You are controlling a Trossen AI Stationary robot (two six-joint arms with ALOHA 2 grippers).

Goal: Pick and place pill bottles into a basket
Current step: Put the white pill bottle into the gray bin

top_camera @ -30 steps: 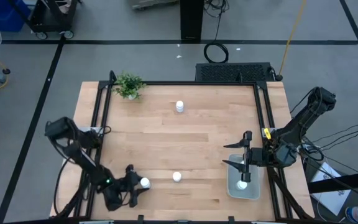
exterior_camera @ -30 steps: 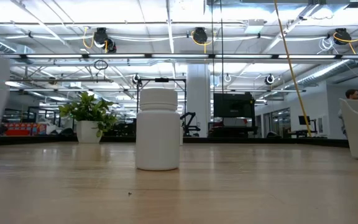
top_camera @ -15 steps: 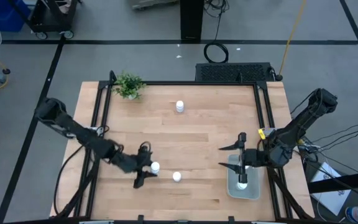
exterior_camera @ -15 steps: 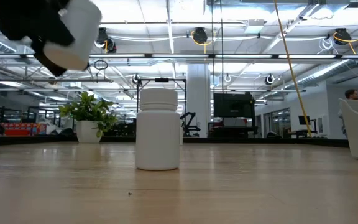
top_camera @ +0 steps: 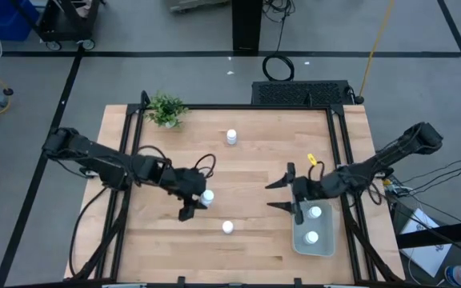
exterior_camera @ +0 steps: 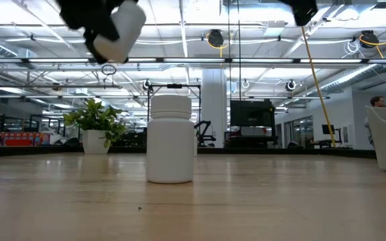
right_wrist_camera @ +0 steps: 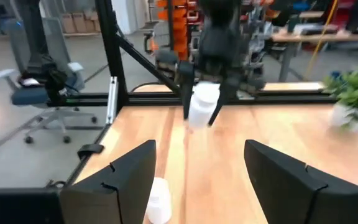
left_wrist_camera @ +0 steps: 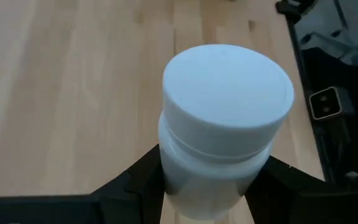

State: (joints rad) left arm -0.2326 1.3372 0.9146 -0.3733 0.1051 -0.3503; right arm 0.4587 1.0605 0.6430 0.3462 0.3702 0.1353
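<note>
Carrying a pill bottle (top_camera: 207,197) clenched in my left jaws (top_camera: 195,202), I have swung from the tabletop's near edge toward the middle in the high view, while my right jaws (top_camera: 281,194), now spread and empty, have backed off the basket (top_camera: 296,237), where two bottles lie. Seen low, the bottle hangs high above another standing bottle (exterior_camera: 171,138); my left wrist view shows its cap (left_wrist_camera: 227,86) but hides its base between my jaws, and the right wrist view blurs everything ahead.

Both arms are dark, slim, jointed links. The left arm (top_camera: 102,164) trails a looping black cable near its wrist. The right arm (top_camera: 390,156) carries a small yellow tag by its wrist. Each end effector has two matte black, wedge-shaped fingers (right_wrist_camera: 114,180).
</note>
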